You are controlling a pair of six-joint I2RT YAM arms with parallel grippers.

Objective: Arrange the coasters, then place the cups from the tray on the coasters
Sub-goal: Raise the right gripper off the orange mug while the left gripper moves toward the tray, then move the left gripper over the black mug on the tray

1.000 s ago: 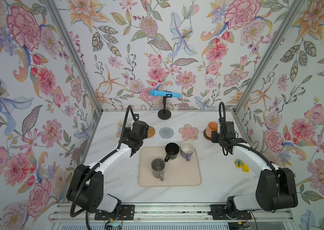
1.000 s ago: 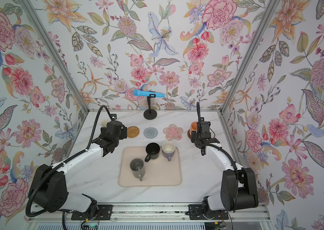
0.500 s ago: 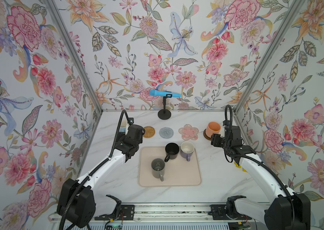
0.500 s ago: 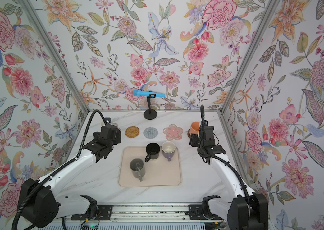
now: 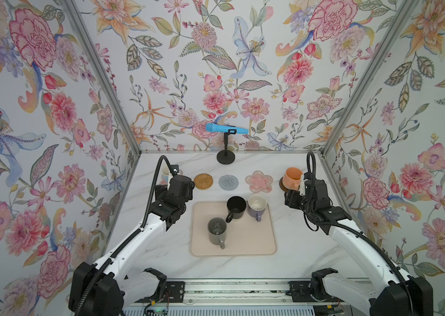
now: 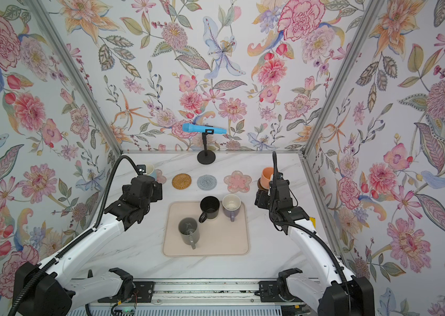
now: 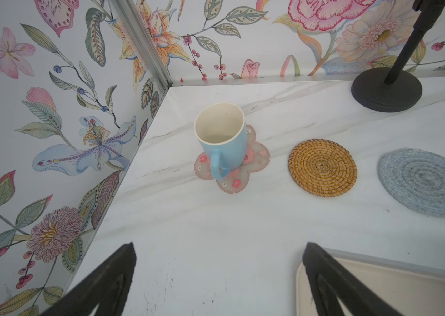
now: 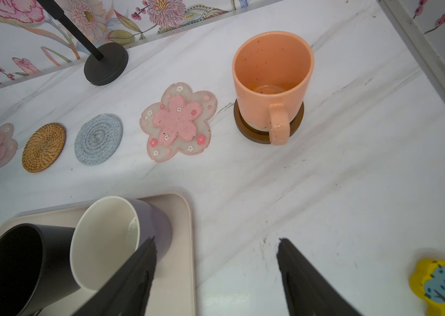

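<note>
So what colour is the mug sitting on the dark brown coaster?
Orange; the mug shows best in the right wrist view.

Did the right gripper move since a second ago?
Yes. In both top views the right gripper has pulled back from the orange cup, toward the front of the table.

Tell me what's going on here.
Two arms are pulling back from two mugs on coasters. The blue mug sits on a flower coaster, the orange mug on the brown coaster. The black mug, purple mug and grey mug stand on the tray; the rattan coaster, grey-blue coaster and second flower coaster are bare. Left gripper and right gripper are open, empty.
</note>
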